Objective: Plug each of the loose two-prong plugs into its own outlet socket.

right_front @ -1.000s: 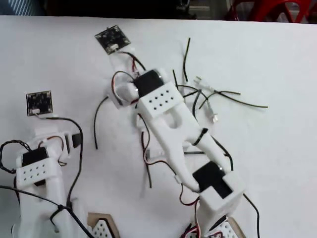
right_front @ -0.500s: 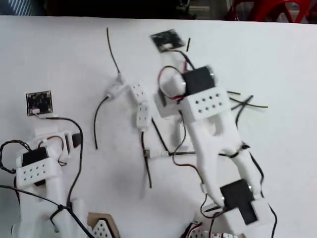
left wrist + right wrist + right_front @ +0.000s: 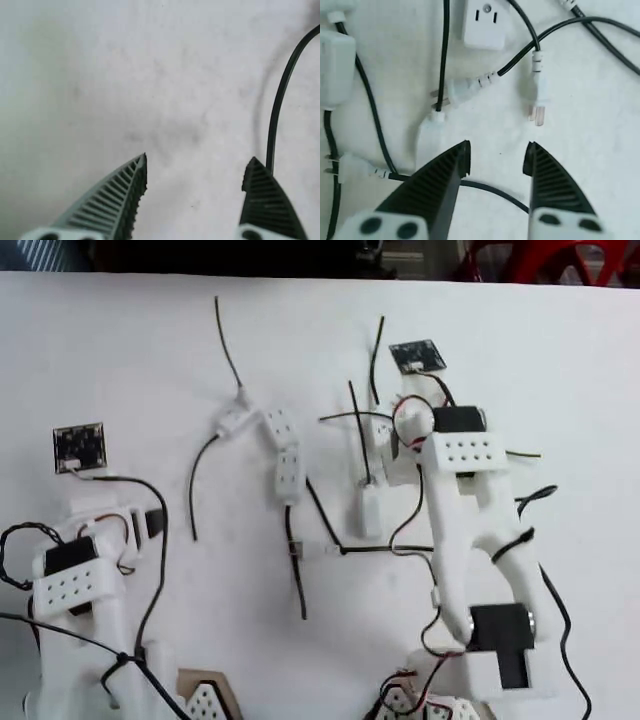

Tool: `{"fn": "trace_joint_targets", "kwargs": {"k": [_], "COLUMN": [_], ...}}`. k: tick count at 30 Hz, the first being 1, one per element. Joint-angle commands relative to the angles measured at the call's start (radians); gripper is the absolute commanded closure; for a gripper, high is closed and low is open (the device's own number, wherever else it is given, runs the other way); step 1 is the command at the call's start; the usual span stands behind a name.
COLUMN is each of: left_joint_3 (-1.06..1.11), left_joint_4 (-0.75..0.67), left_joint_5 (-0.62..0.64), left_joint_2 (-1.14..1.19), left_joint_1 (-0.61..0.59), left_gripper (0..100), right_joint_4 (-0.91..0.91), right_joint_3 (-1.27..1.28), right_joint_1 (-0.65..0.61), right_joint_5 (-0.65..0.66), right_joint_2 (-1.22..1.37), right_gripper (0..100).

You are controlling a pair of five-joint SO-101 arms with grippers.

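White table [image 3: 100, 350]; red frame [image 3: 590, 265] behind.

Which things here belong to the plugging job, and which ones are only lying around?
Job: first loose plug, second loose plug, outlet socket, open right gripper near them.
Just about: red frame and striped thing, both beyond the table.
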Motion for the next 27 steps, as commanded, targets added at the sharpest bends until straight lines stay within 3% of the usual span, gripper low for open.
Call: {"fn": "trace_joint_targets", "kwargs": {"k": [1,9,22,27], "left_joint_3": [-0.002,-0.002,-0.002,-0.002], "left_joint_4": [-0.020,-0.020,-0.020,-0.020], "left_joint_5": [0.002,0.002,0.002,0.002], "left_joint_2": [-0.035,-0.035,-0.035,-0.035], "left_joint_1": [-0.004,-0.002,-0.002,-0.002], "left_gripper": [70,70,70,70], "right_joint_4": [-0.031,-0.028,0.125,0.120], "right_joint_3": [-0.064,-0.322,-0.666,-0.721], "right_joint_1": [0.047,0.082,0.120,0.120], "right_joint_5": [0.040,0.038,0.032,0.038], "right_joint_2": [0.065,0.357,0.668,0.716], "right_gripper": [82.9,82.9,83.4,93.7]}}
